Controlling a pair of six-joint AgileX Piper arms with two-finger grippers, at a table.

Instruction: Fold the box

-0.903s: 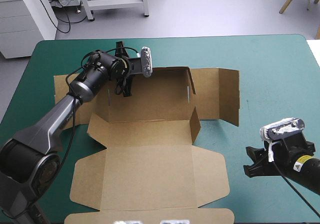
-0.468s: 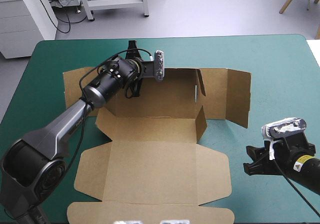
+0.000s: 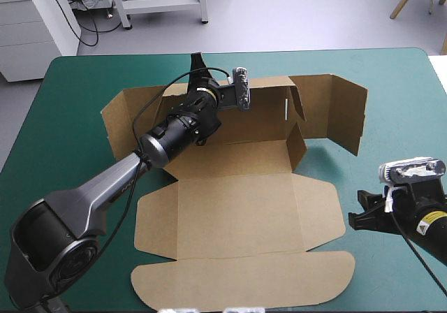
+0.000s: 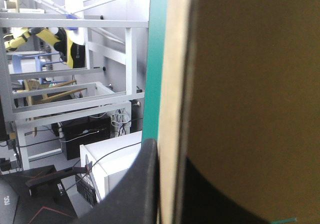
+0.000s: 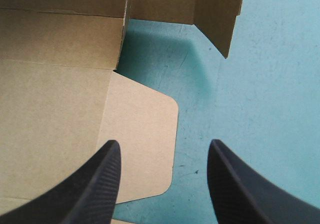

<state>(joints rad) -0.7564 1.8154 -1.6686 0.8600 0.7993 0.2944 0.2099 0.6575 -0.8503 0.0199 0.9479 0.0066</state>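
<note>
Box [image 3: 244, 201] wall inside left claw [image 3: 198, 74]

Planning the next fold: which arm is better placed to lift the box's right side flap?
Right. The right gripper is open over the teal-green cover, with that flap just ahead of it. The left gripper is shut on the far wall of the box.
</note>
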